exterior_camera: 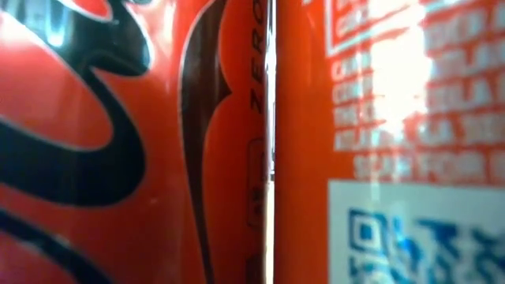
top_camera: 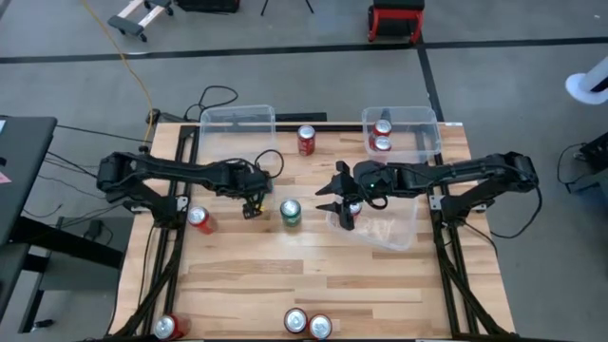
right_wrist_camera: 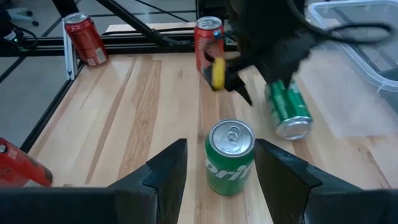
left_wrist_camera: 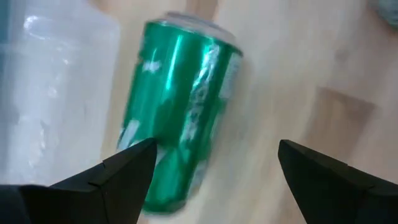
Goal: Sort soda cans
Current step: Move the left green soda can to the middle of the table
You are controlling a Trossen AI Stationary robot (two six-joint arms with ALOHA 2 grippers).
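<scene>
Soda cans: upright green can (top_camera: 291,213) stands mid-table, lettering "Spri…" partly readable on its side. Second green can (right_wrist_camera: 287,112) lies on its side just beyond it, print too blurred to read. Left gripper (left_wrist_camera: 217,144) hangs over the lying one, claw wide, not touching. Right gripper (right_wrist_camera: 221,146) sits just right of the upright green can, fingers apart on either side, holding nothing. Front red cans (exterior_camera: 134,142) fill the low view: "ZERO" on one, white small print and a QR code on the other. Right bin (top_camera: 429,122), far right of the upright green can, holds two red cans (top_camera: 382,136). Left bin (top_camera: 237,116) sits far left.
</scene>
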